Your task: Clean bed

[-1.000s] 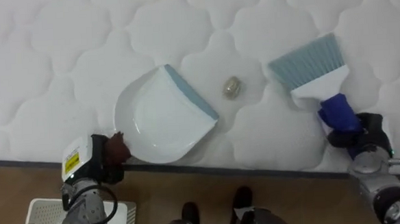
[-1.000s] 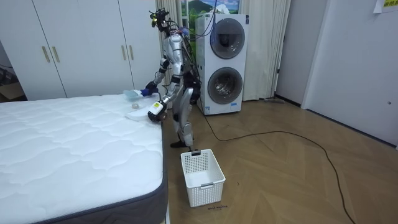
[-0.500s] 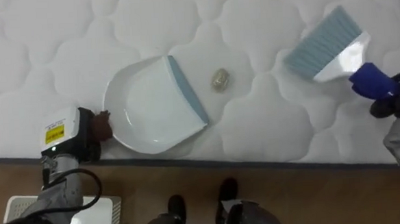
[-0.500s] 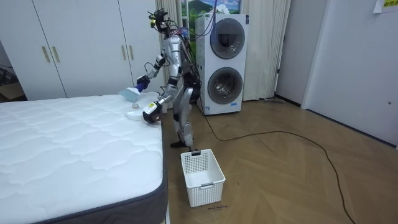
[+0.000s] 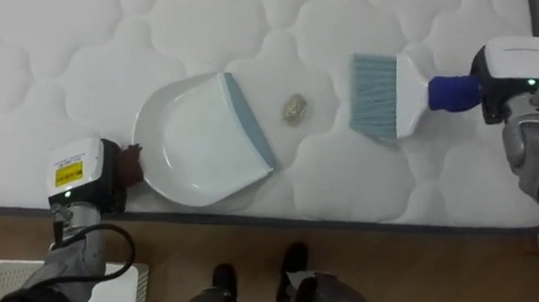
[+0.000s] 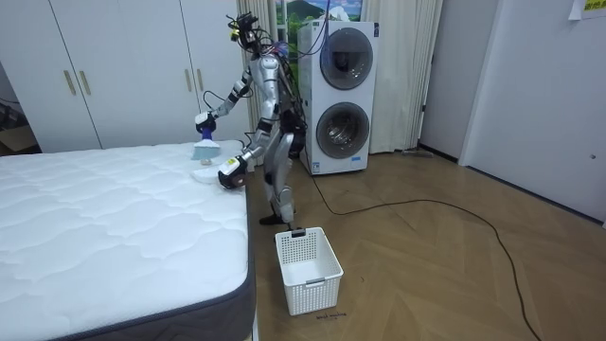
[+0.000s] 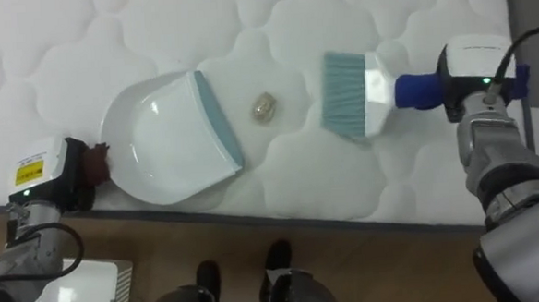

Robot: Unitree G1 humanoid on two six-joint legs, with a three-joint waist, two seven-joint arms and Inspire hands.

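Two tools are held over the mattress (image 5: 61, 51): at its near edge the white dustpan (image 5: 200, 145) is gripped by its handle in the curled fingers of the left hand (image 5: 79, 175). Just past the blue lip a small crumpled lump (image 5: 294, 108) is seen, and beyond it the brush (image 5: 382, 94) is clasped by its blue handle in the right hand (image 5: 511, 78).

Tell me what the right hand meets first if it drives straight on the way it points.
Probably the small beige crumpled lump: it lies between the blue-bristled brush in the right hand and the white plastic dustpan with a blue lip.
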